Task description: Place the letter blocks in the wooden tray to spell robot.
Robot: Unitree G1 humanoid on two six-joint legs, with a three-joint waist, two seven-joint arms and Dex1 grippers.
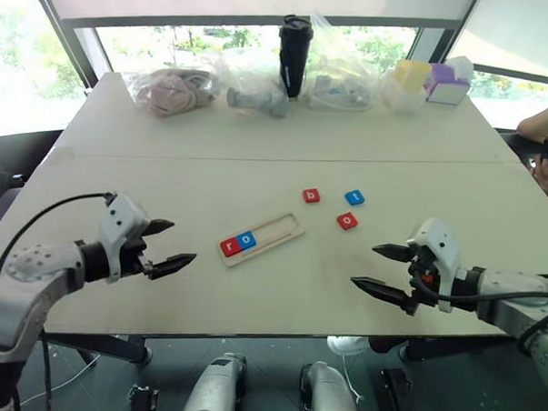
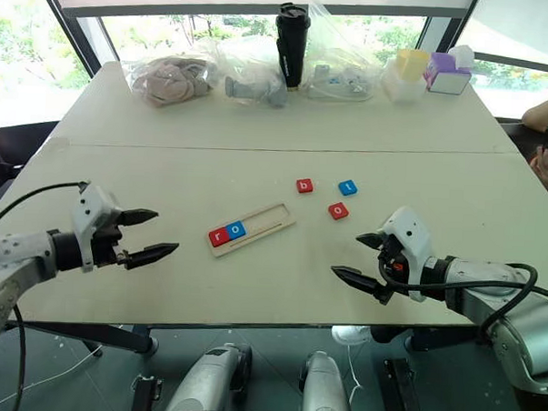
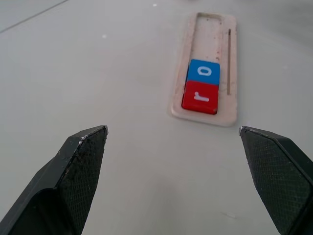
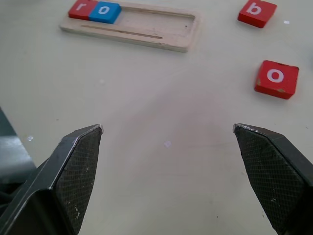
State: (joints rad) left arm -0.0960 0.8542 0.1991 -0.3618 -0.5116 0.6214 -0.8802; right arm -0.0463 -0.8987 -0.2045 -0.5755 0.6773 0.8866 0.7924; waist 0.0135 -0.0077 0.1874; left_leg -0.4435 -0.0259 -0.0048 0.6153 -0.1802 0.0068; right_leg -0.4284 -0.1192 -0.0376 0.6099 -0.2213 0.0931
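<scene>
Counter (image 1: 285, 151): you see a wide pale surface carrying everything; the wooden tray serves as your landmark below.
Far clutter: you find clear bags (image 1: 174, 90), a black tumbler (image 1: 294, 54) and pastel boxes (image 1: 434, 80) lined up at the counter's far edge, well beyond the tray.
Left gripper (image 1: 166, 244): you have it hovering just left of the tray, above the counter, fingers (image 3: 80, 171) spread wide, pinching nothing.
Right gripper (image 1: 383, 269): you have it well right of the tray, nearer you, fingers (image 4: 78, 171) spread wide and empty.
Wooden tray (image 1: 277, 231): you see it lying at a slant near the counter's middle.
Red r block (image 1: 229, 247): seated in the tray's near-left end.
Blue o block (image 1: 246, 240): in the tray, touching the r.
Red b block (image 1: 312, 195): loose, beyond the tray's right end.
Blue t block (image 1: 354, 197): right of the b, farther from the tray.
Red o block (image 1: 347, 220): loose, right of the tray.
</scene>
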